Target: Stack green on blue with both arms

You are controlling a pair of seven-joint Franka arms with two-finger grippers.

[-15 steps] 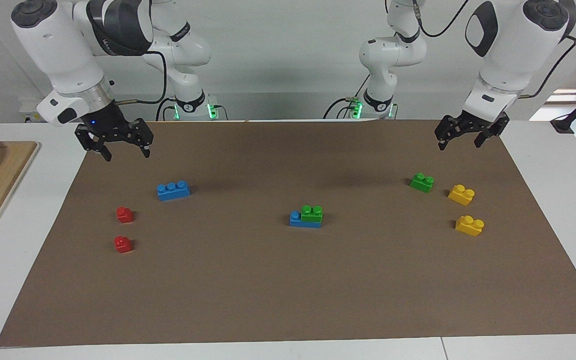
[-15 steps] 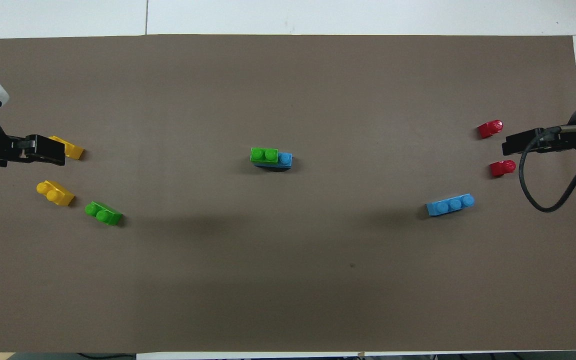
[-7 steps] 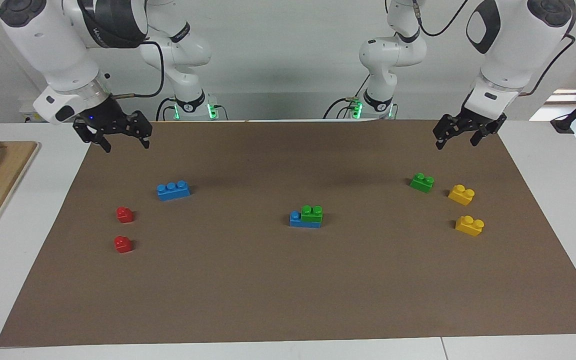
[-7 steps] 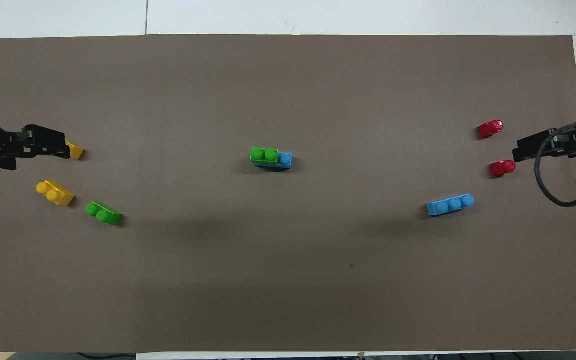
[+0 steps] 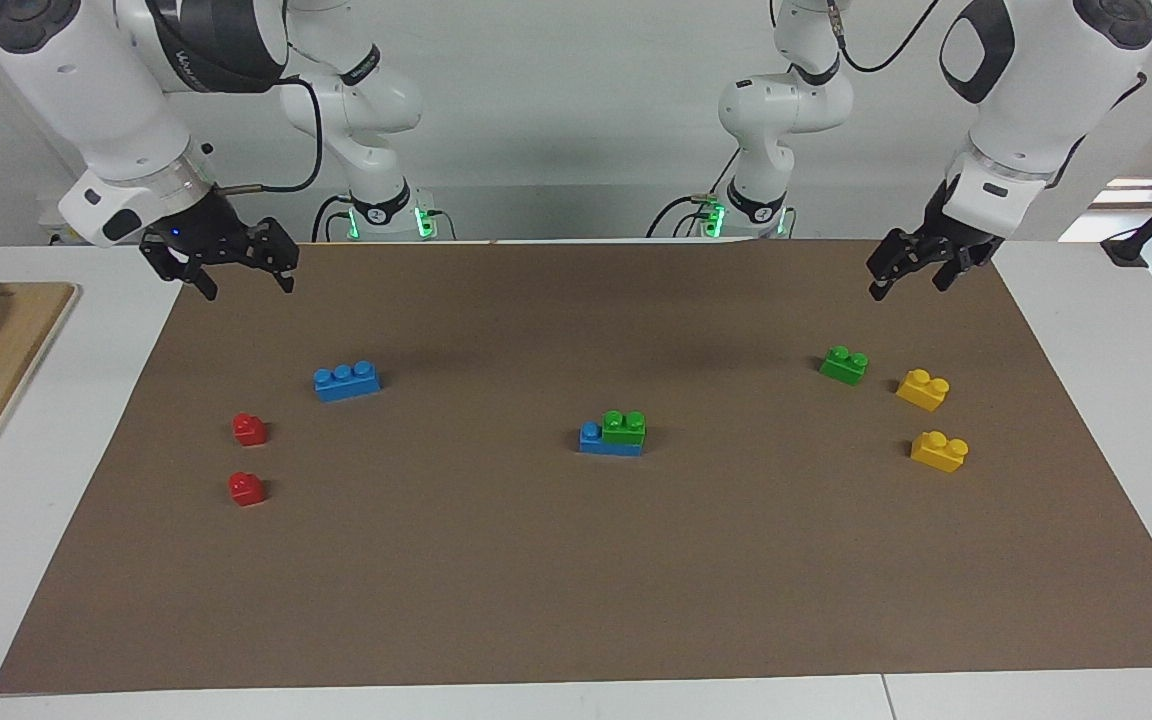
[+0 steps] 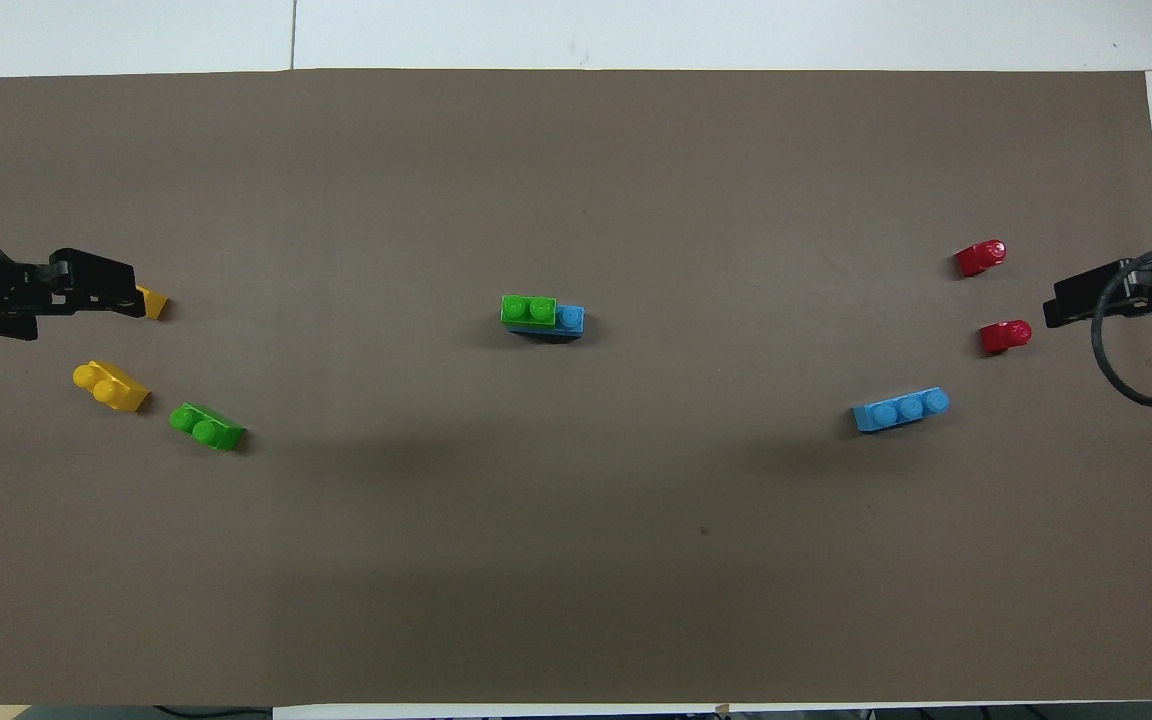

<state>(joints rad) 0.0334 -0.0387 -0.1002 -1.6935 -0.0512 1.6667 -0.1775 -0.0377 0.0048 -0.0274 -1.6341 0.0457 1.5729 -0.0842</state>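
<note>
Over the brown mat's (image 5: 576, 560) two ends, both arms have drawn up and outward since a second ago, each carrying nothing. The right arm's (image 5: 96, 110) right gripper (image 5: 234, 275) hangs with fingers spread and empty, now higher and nearer the mat's edge; below and toward the middle from its fingertips lies the spare blue brick (image 5: 347, 381), with two red bricks (image 5: 249, 430) lower down, all unmoved. The left arm's (image 5: 1026, 110) left gripper (image 5: 911, 275) is likewise released and empty, lifted a little; just under its fingers sit the spare green brick (image 5: 844, 365) and two yellow bricks (image 5: 923, 389).

Well apart from both sets of fingers, midway between them, the green brick (image 5: 624, 427) sits pressed on the blue brick (image 5: 596, 441), leaving one blue stud bare. That stack has not shifted as the arms withdrew, so the task looks done, and the arms seem to be retreating to rest.
</note>
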